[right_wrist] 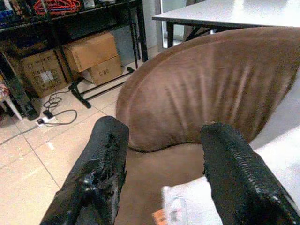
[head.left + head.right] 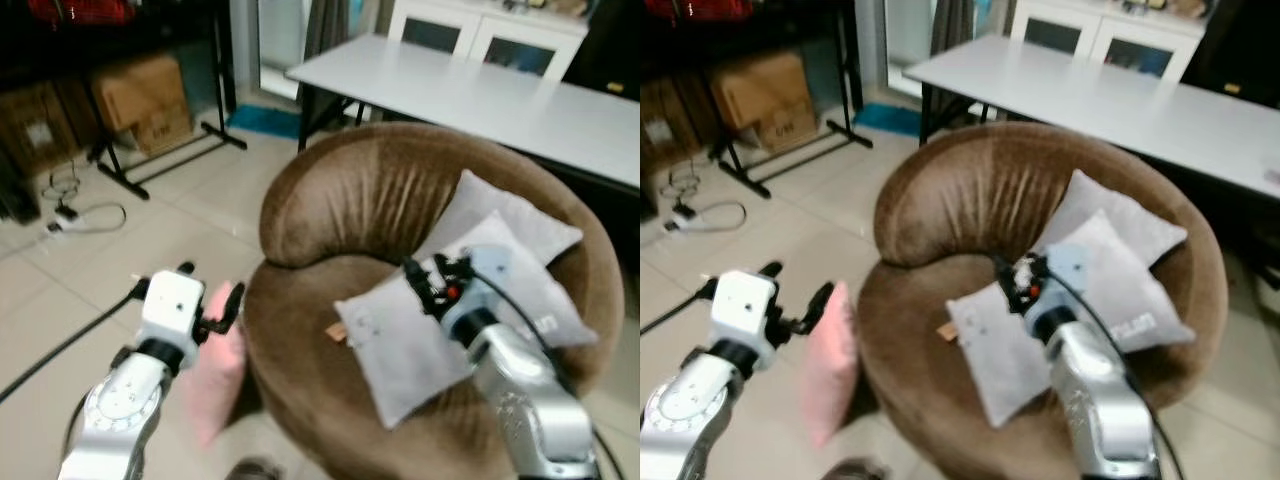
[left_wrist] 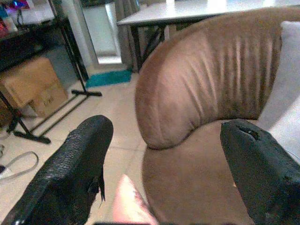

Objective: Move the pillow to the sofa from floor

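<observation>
A pink pillow stands on edge on the tiled floor, leaning against the front left of the round brown sofa. My left gripper is open well short of the pillow and high above it; in the left wrist view the pillow's pink corner lies below the wide-apart fingers. Over the sofa seat my right gripper is open, above a grey pillow. Two more grey pillows lie behind it on the seat.
A long white table stands behind the sofa, with a white cabinet beyond it. Cardboard boxes sit under a black rack at the far left. A power strip and cables lie on the floor.
</observation>
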